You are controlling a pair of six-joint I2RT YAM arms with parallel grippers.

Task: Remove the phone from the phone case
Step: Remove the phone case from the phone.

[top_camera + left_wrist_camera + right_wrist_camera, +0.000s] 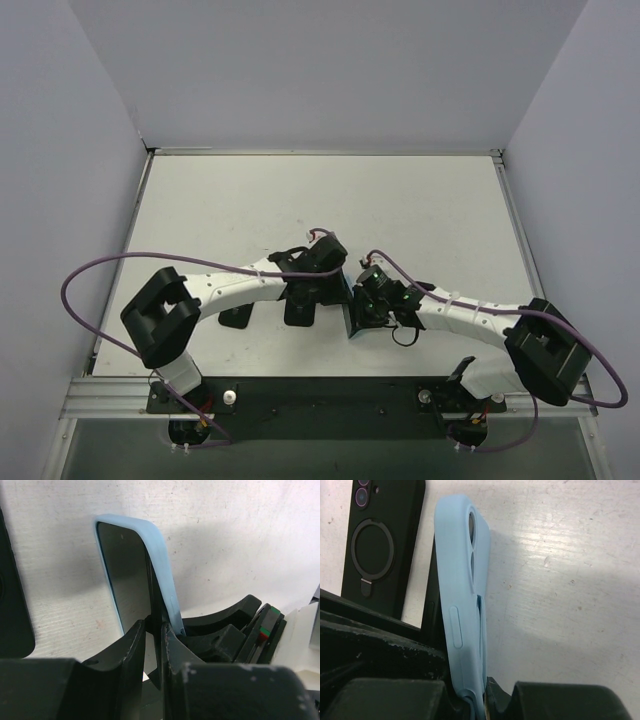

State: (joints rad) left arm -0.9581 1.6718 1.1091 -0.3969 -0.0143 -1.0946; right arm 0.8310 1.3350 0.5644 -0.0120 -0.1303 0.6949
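Note:
The phone has a dark screen and sits in a light blue case. Both are held on edge just above the table, between the two arms. My left gripper is shut on the phone's dark near end, which has come apart from the blue rim there. In the right wrist view the case shows its back and camera cutout, with the phone's dark edge on its left. My right gripper is shut on the case's near end. The grippers meet nose to nose at the table's middle, the left gripper beside the right gripper.
A phone in a black case with a ring stand lies flat on the table just left of the held one. The top view shows two dark flat items under the left arm. Grey walls close in the white table.

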